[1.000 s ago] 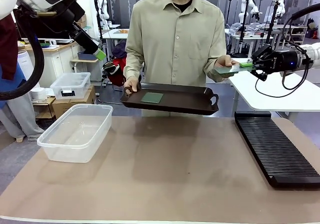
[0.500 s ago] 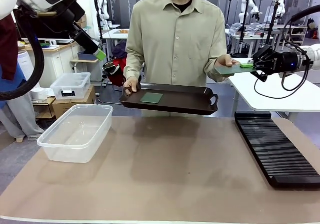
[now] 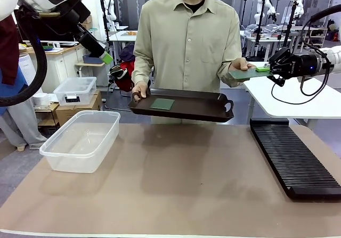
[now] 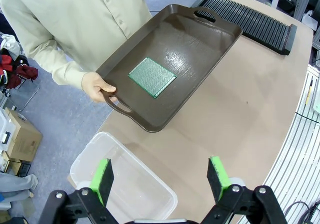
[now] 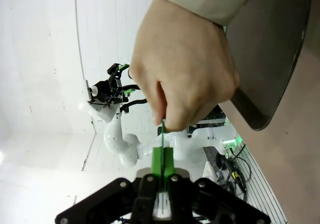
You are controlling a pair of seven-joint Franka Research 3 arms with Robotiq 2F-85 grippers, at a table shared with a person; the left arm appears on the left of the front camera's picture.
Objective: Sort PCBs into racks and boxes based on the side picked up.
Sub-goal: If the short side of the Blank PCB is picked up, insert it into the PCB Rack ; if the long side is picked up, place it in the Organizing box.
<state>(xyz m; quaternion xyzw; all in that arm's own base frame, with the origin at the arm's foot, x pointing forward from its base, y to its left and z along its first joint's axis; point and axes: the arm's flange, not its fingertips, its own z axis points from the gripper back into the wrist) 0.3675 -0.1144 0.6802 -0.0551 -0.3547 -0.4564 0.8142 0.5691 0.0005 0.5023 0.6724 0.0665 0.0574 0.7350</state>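
Risks tugging or dropping the PCB (image 3: 246,73), up at far right, clamped in the right gripper (image 3: 265,67) and pinched at its other end by the person's hand (image 3: 241,65), on a mistimed release, with the slotted rack (image 3: 293,158) well below.

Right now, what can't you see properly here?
- Held PCB, right wrist view: edge-on between the person's hand and the right fingers; its faces are hidden.
- Rack, front view: near right corner cut off by the picture edge.
- Clear tub, left wrist view: partly behind the left fingers, cut off at the bottom.
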